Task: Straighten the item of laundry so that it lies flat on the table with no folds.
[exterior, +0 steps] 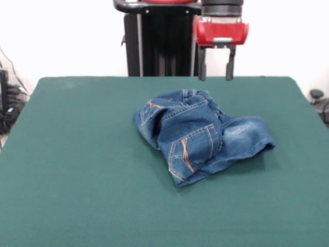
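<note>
White wall fills the background at the top of the frame, with a black upright column at upper centre and some dark cables and gear at the far left and right edges. Below it, the dark green tabletop (77,170) spreads across almost the whole picture, its far edge running just under the column. The jeans (200,135) lie in a crumpled heap slightly right of the frame's centre, bunched and folded over themselves, not flat. Orange-tan stitching shows on a pocket near the lower middle of the heap and again at its upper left, and one paler, faded part sticks out toward the right. The hand (216,67) hangs at the upper centre-right of the frame, a red block with two dark fingers (202,64) pointing down at a slight tilt. The fingers are spread apart with empty space between them, gripping nothing. It sits above the jeans in the picture, roughly over the heap's upper edge, with a clear gap of tabletop and wall between fingertips and denim.
</note>
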`<state>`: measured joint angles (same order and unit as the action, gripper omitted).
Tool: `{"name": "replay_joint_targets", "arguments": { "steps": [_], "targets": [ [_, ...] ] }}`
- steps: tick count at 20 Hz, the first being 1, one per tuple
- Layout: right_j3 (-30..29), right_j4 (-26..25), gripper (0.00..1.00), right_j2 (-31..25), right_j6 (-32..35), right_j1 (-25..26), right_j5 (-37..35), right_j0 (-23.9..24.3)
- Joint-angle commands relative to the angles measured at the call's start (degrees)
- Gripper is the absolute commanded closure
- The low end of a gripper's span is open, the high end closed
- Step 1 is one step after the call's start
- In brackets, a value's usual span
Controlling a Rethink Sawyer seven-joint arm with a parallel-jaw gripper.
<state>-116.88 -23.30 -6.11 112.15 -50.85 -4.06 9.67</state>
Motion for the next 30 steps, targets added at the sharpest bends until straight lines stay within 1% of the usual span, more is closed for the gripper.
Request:
{"name": "replay_joint_targets", "arguments": {
  "steps": [1, 5, 8, 12, 14, 16, 18, 20, 22, 28, 30],
  "targets": [
    [-0.6, 5.0, 0.00, -5.9, 6.3, -1.3, -7.9, -2.8],
    [1.1, 6.7, 0.00, -3.2, 8.0, -0.2, -8.2, -6.3],
    [2.2, 8.2, 0.00, -0.1, 9.7, 0.4, -7.7, -10.2],
    [4.5, 10.1, 0.00, 3.3, 10.8, 1.9, -7.6, -14.1],
    [5.3, 10.9, 0.00, 6.6, 12.3, 4.0, -4.2, -17.0],
    [5.4, 12.2, 0.00, 10.1, 13.8, 6.7, 1.6, -20.1],
    [5.1, 13.6, 0.00, 11.3, 14.4, 8.7, 4.5, -21.5],
    [4.9, 14.7, 0.00, 12.0, 14.2, 10.0, 6.4, -22.1],
    [4.5, 15.2, 0.00, 11.5, 13.6, 10.8, 7.7, -21.5],
    [5.5, 16.7, 0.00, 11.0, 11.8, 13.4, 9.8, -20.6],
    [5.1, 17.3, 0.00, 11.3, 11.6, 13.4, 10.4, -21.0]
  ]
}}
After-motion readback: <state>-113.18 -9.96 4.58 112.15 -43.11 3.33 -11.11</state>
